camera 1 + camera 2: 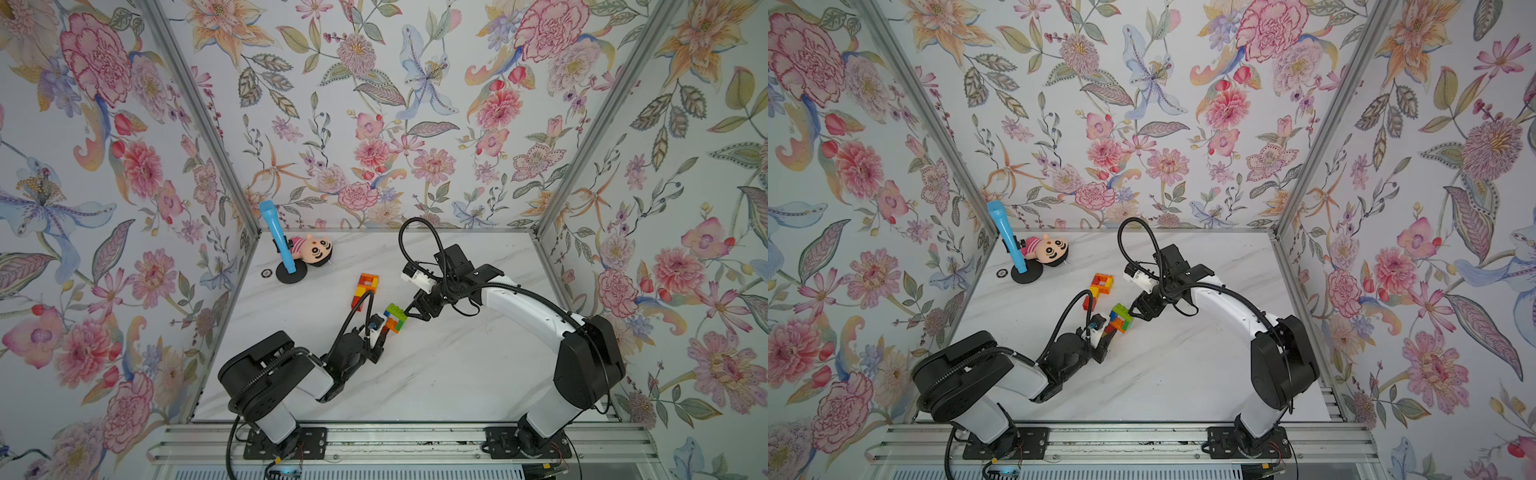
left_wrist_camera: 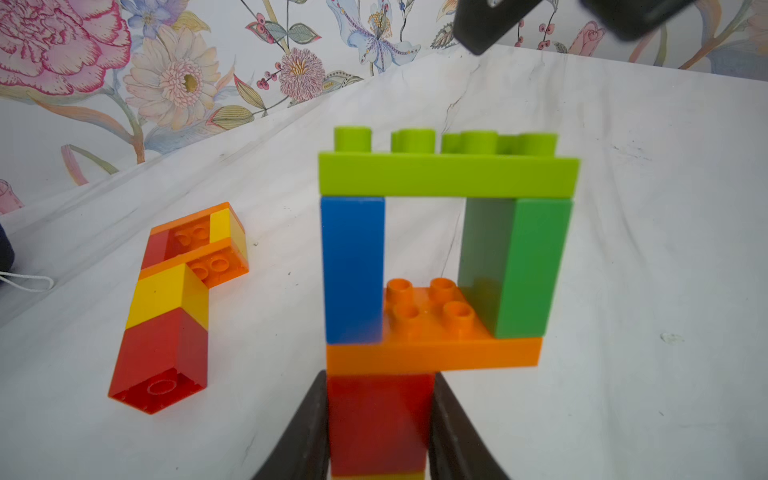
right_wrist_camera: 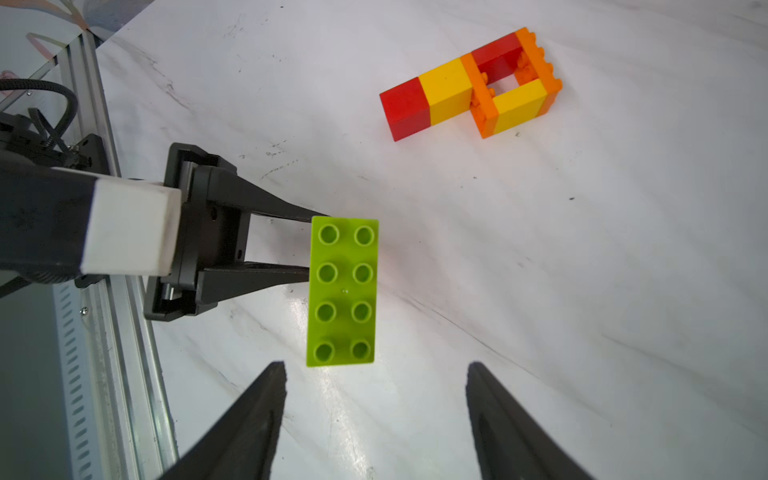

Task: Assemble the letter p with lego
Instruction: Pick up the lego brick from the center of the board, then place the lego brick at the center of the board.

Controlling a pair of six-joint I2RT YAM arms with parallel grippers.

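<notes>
**Lego letter pinched at its stem, right claw spread beside it**

My left claw [image 2: 380, 376] is pinching the red brick [image 2: 378, 419] at the foot of the lego letter [image 1: 395, 318], with one finger on each side face. Above the red brick I see an orange plate [image 2: 434, 353]. A blue brick [image 2: 353, 270] and a dark green brick [image 2: 532, 266] form the two sides of the loop, and a lime brick [image 3: 343, 291] caps them. The letter is about the middle of the table [image 1: 457, 374]; I cannot tell whether it touches the surface.

My left arm lies low, folded from its base at the near edge, with the forearm reaching toward the middle. My right arm arches high from the near edge, its wrist bent down and across. The right claw [image 3: 376, 365] is spread and holds nothing, its tips just beside the lime brick's studded face. A second lego letter [image 1: 365, 289] in red, yellow and orange lies flat just beyond, toward the far edge.
</notes>
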